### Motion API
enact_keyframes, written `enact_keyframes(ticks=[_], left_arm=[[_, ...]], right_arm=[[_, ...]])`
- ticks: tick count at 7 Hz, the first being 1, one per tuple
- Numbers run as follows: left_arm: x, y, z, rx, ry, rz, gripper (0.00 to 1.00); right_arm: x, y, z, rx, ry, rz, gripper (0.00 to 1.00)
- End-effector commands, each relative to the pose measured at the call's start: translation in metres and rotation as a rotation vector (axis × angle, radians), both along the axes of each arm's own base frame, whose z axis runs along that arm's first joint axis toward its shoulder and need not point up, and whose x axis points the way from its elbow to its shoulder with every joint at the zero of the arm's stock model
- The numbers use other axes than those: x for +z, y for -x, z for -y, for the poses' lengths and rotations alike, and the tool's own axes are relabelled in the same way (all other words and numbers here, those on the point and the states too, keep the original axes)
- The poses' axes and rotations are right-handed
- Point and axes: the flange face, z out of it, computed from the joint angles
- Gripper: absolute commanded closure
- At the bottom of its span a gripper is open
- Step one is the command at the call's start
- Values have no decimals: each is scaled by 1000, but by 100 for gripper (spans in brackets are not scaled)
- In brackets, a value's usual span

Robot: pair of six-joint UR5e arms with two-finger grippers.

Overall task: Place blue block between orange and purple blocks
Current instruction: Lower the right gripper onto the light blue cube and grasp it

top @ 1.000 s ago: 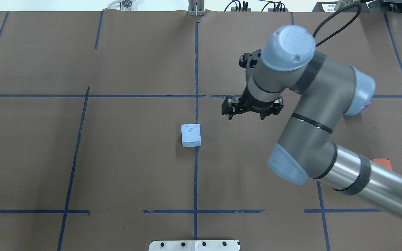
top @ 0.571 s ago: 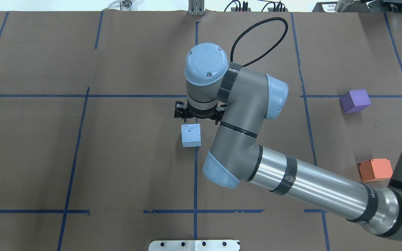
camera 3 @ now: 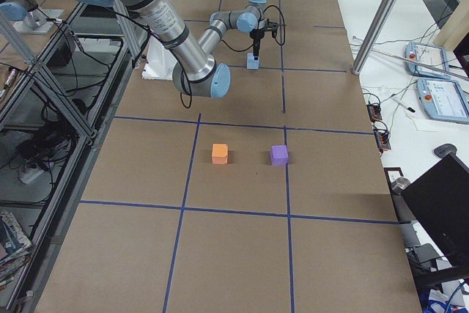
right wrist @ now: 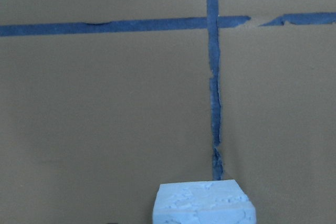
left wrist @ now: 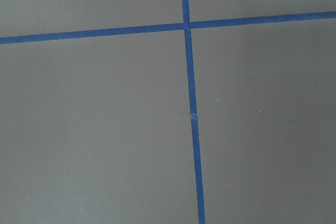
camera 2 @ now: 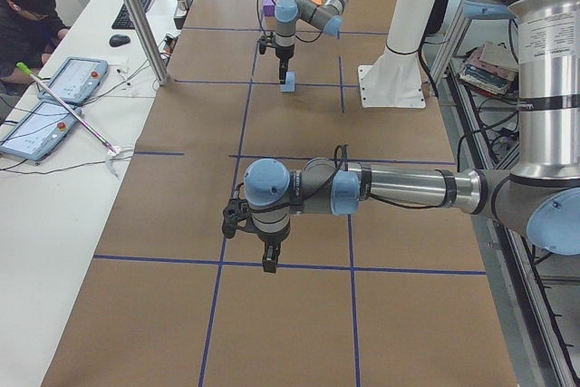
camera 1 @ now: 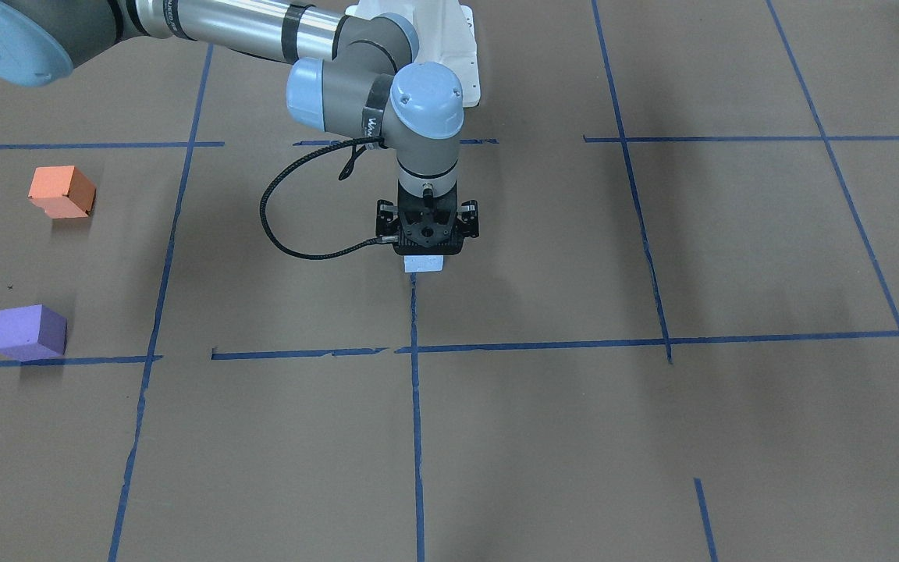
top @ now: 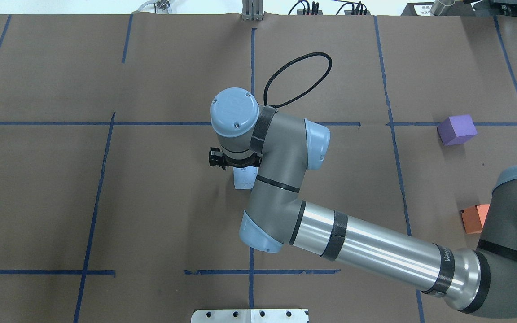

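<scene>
Centrally on the brown paper-covered surface [camera 1: 652, 437] sits the blue block [camera 1: 424, 264], square on a blue tape line [camera 1: 416, 406] that runs away from it across the surface. It is not lifted. In the right wrist view its pale, pitted top fills the bottom middle of the picture, with the tape line running up from it to a crossing.

Right hand [camera 1: 425, 248] hangs pointing straight down, directly above the blue block and very near its top. Whether it touches, I cannot tell. Its black links are splayed to both sides of the wrist, wider than the block, so the hand reads as apart and clamped on nothing. The fingertips themselves are not clear.

Orange block [camera 1: 62, 191] and purple block [camera 1: 30, 332] stand on the robot's right side of the surface, well apart from the blue block. There is a gap of bare surface between the two. The purple one is just beside a tape line and farther from the robot's base; the orange one is nearer the base.

Left hand [camera 2: 269, 265] shows only in the exterior left view, pointing down over a tape line. Apart or together, I cannot tell. Its wrist camera sees only paper and a tape crossing.
</scene>
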Motion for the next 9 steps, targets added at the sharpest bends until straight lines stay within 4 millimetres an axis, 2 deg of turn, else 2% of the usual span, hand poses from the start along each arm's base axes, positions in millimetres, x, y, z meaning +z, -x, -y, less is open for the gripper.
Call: enact_keyframes(ticks=[1, 2, 3, 4, 5, 6, 7, 8, 9], left_arm=[[0, 0, 0, -3, 1, 0, 0], [0, 0, 0, -3, 3, 0, 0], [0, 0, -1, -3, 4, -2, 0], [0, 0, -1, -3, 4, -2, 0], [1, 0, -1, -3, 4, 0, 0], [1, 0, -1, -3, 4, 0, 0], [0, 0, 0, -3, 3, -2, 0], [0, 0, 0, -3, 3, 0, 0], [0, 0, 0, -3, 3, -2, 0]], right_arm=[[20, 14, -7, -40, -15, -37, 0], [18, 15, -6, -42, -10, -37, 26], [14, 14, -6, -41, -12, -31, 77], [7, 7, -3, -35, -17, -17, 84], [2, -21, 15, -22, 6, 13, 84], [21, -53, 32, -14, 34, 28, 83], [61, -96, 41, -33, 0, 13, 83], [109, -157, 57, -83, -18, -2, 83], [160, -212, 63, -151, -64, -19, 81]])
